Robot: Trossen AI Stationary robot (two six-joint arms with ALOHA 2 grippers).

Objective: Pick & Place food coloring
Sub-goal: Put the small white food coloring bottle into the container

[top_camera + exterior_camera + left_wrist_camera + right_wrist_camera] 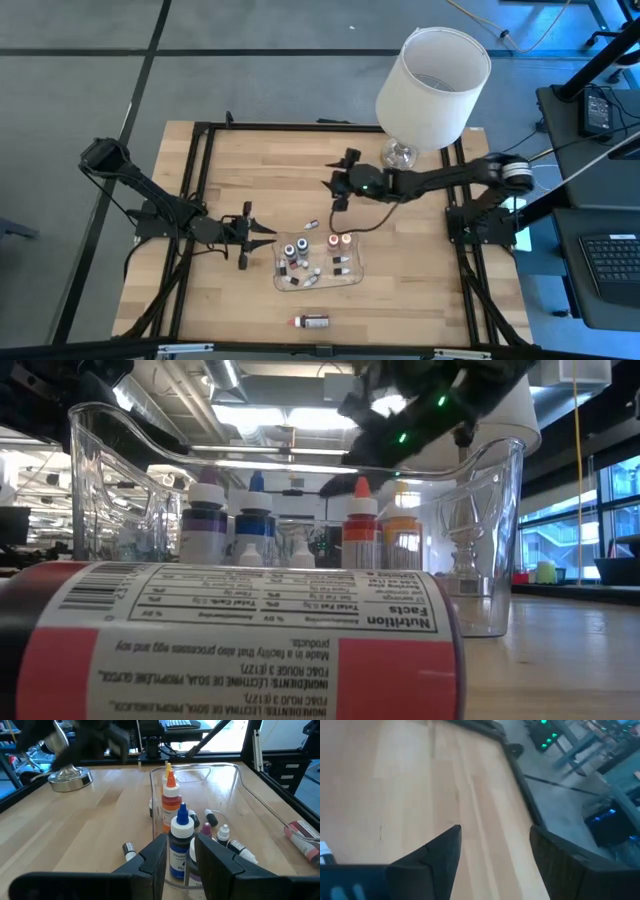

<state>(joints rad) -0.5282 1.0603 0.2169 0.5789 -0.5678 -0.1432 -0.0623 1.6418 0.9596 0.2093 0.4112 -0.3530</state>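
Observation:
A clear tray [355,280] sits on the wooden table at centre near. Several small food coloring bottles stand or lie in it, among them a blue-capped one [181,840] and an orange one [170,800]. One tiny bottle [312,224] lies loose on the table beyond the middle of the tray's far edge. My left gripper [262,235] hovers level at the tray's left end, open by a narrow gap [180,852], empty. My right gripper [335,192] hangs above the bare table beyond the tray, partly open [495,835], nothing between its fingers.
A lamp with a white shade [432,75] and a shiny base [400,153] stands at the far right. A larger red-labelled bottle [310,321] lies on its side near the table's front edge. A black frame [205,180] borders the table.

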